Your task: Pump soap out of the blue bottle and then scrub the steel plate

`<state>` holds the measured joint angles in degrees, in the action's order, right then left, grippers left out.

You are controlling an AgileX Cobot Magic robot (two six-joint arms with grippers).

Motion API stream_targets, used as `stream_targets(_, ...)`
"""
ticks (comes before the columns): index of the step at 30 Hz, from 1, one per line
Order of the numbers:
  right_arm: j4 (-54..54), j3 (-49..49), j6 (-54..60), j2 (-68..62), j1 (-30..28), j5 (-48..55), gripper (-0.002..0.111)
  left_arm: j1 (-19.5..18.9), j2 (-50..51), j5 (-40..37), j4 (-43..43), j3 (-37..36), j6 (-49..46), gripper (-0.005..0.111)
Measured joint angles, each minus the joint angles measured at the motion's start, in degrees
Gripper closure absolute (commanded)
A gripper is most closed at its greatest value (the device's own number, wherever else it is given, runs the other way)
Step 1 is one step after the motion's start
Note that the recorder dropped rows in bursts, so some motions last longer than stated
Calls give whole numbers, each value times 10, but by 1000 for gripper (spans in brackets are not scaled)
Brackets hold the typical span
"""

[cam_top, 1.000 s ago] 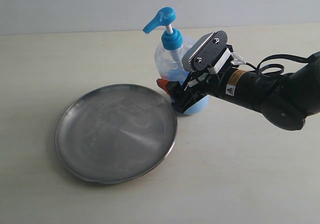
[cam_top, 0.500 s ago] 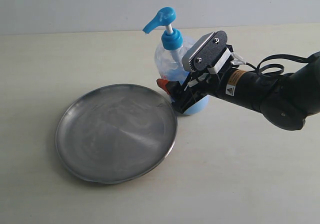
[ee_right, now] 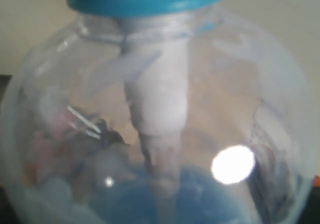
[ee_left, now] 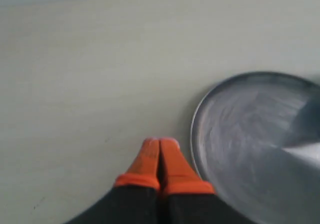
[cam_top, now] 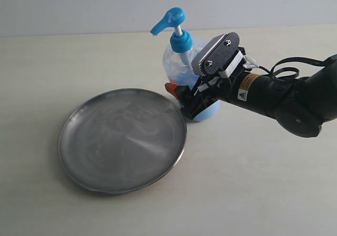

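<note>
The blue bottle (cam_top: 179, 62) stands upright just right of the steel plate (cam_top: 122, 138), its blue pump head (cam_top: 169, 20) raised with the spout pointing left over the plate. My right gripper (cam_top: 190, 102) is shut on the bottle's lower body; one orange fingertip (cam_top: 171, 88) shows on the plate side. The right wrist view is filled by the bottle (ee_right: 160, 109), with pale blue soap (ee_right: 200, 194) low inside. A faint whitish smear (cam_top: 113, 125) swirls across the plate. My left gripper (ee_left: 160, 145) is shut and empty over the table beside the plate's rim (ee_left: 196, 134).
The pale table (cam_top: 253, 183) runs out around the plate and bottle to a light wall behind. The right arm (cam_top: 284, 96) reaches in from the right, its cable looping behind it. The left arm does not show in the exterior view.
</note>
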<state>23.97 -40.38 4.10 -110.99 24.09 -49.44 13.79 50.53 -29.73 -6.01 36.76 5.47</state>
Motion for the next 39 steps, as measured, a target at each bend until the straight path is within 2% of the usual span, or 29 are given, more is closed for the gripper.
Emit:
stream_targets(4,0,0,0,0,0,0,108,10,53,-18,1,22,-5,107)
stream_targets(10,0,0,0,0,0,0,108,58,118,-21,4,83,-7,107)
stream_targets(20,0,0,0,0,0,0,108,136,227,-50,5,208,-9,107)
stream_targets(28,0,0,0,0,0,0,108,174,292,-101,18,314,-19,107)
stream_targets(32,0,0,0,0,0,0,108,184,318,-136,51,367,-39,107)
stream_targets(39,0,0,0,0,0,0,108,186,349,-172,172,433,-113,107)
